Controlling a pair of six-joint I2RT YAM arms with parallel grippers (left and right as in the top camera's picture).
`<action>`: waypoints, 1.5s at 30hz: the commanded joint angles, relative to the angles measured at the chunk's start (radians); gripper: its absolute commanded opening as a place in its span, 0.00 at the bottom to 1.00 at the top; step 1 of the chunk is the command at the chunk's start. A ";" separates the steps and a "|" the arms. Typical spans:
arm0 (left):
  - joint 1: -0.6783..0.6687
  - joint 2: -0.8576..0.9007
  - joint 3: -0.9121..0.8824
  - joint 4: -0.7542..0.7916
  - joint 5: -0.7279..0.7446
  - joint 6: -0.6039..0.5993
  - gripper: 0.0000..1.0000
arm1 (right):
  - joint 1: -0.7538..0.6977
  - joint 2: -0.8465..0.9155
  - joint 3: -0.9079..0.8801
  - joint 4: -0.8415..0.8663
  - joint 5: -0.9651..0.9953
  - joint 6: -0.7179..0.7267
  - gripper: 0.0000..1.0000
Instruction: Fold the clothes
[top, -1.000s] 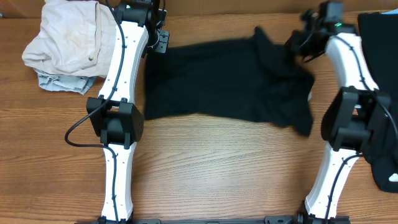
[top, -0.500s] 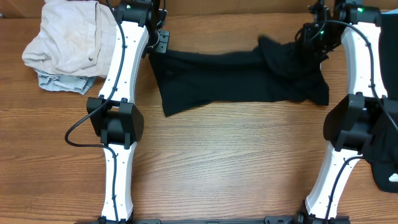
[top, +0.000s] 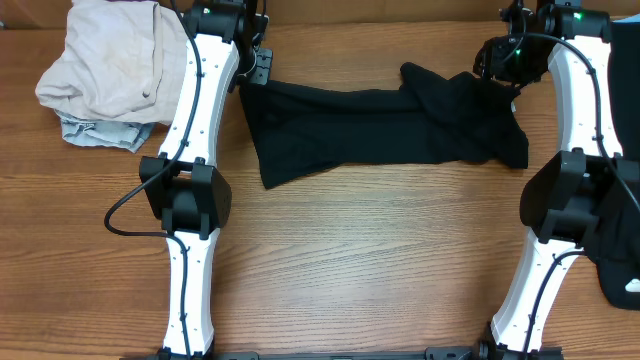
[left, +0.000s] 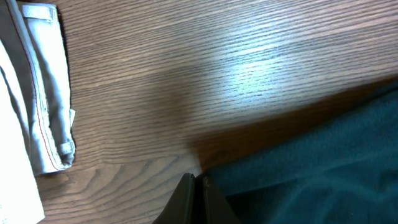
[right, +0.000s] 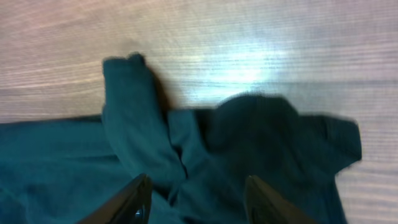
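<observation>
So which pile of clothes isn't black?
The crumpled beige pile at the table's far left. The T-shirt stretched out in the middle and the clothes at the right edge are both black.

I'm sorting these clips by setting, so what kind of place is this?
Probably a robotics lab bench set up for laundry folding. A white left arm and right arm stand at a wood-grain table, with a black T-shirt stretched between them and a pile of pale clothes at one corner.

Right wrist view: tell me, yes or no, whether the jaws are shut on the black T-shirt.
No. The right gripper stands with its jaws wide apart, the black T-shirt lying beneath the gap.
</observation>
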 joint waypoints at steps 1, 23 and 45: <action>0.006 -0.024 0.015 0.005 -0.002 -0.010 0.04 | 0.034 -0.031 0.002 0.053 -0.074 -0.056 0.55; 0.006 -0.024 0.015 0.004 -0.002 -0.010 0.04 | 0.260 0.277 0.002 0.388 0.235 -0.056 0.82; 0.018 -0.051 0.015 0.011 -0.080 -0.006 0.04 | 0.168 -0.016 0.166 0.191 0.274 0.045 0.09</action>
